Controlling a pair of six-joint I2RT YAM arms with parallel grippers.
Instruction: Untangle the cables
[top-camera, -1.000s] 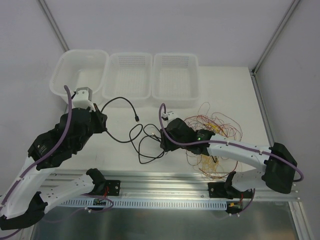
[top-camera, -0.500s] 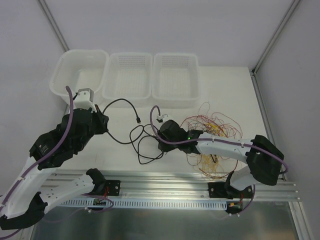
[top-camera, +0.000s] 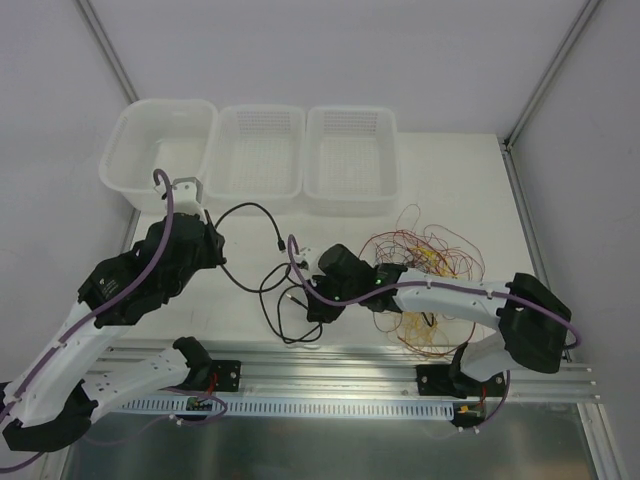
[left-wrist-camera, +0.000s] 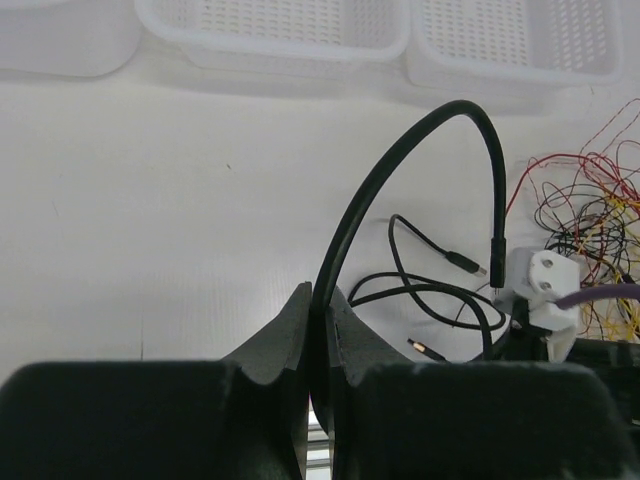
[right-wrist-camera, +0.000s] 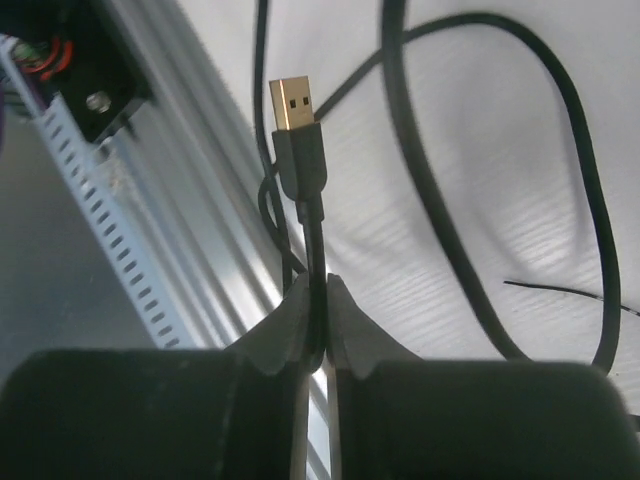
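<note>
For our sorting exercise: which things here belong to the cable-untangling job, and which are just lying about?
In the job: black USB cable, pinched by the left gripper and right gripper; tangle of thin red, yellow and black wires.
Lying about: three white bins along the far edge.

My left claw (left-wrist-camera: 319, 296): ahead, bare table (left-wrist-camera: 150, 200), free passage up to the baskets (left-wrist-camera: 270, 50); to its right, black cable (left-wrist-camera: 496, 200) arching and looping. My right claw (right-wrist-camera: 317, 285): cable loops ahead, metal rail (right-wrist-camera: 190, 220) close alongside, wire tangle (top-camera: 430, 255) behind the wrist.
</note>
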